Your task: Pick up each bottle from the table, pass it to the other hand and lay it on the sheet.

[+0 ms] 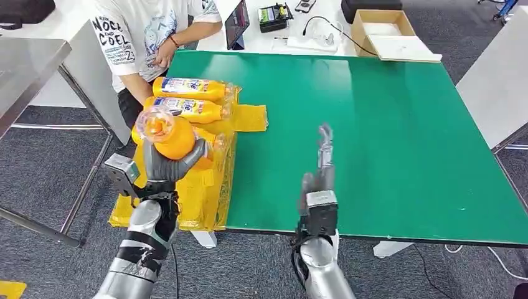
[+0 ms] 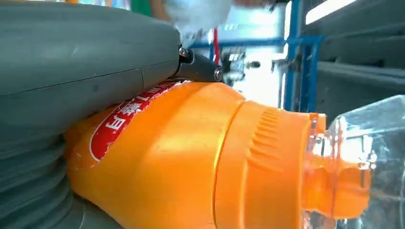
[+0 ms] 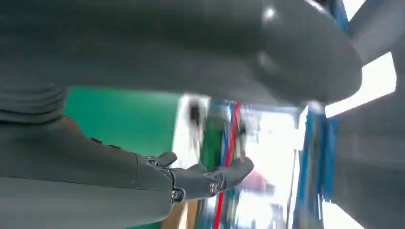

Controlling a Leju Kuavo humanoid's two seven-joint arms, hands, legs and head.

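Orange plastic bottle with clear cap (image 1: pixel 167 134) sits gripped in your left hand (image 1: pixel 167 167); your right hand (image 1: pixel 319 180) beside it hangs open, fingers straight.

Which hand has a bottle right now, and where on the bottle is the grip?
The left hand holds an orange bottle around its body, below the clear cap. The right hand holds nothing, fingers extended over the green table.

Left hand (image 1: pixel 167 167) gripping orange bottle (image 1: pixel 169 134) above yellow sheet (image 1: pixel 205 187), right hand (image 1: pixel 319 180) empty
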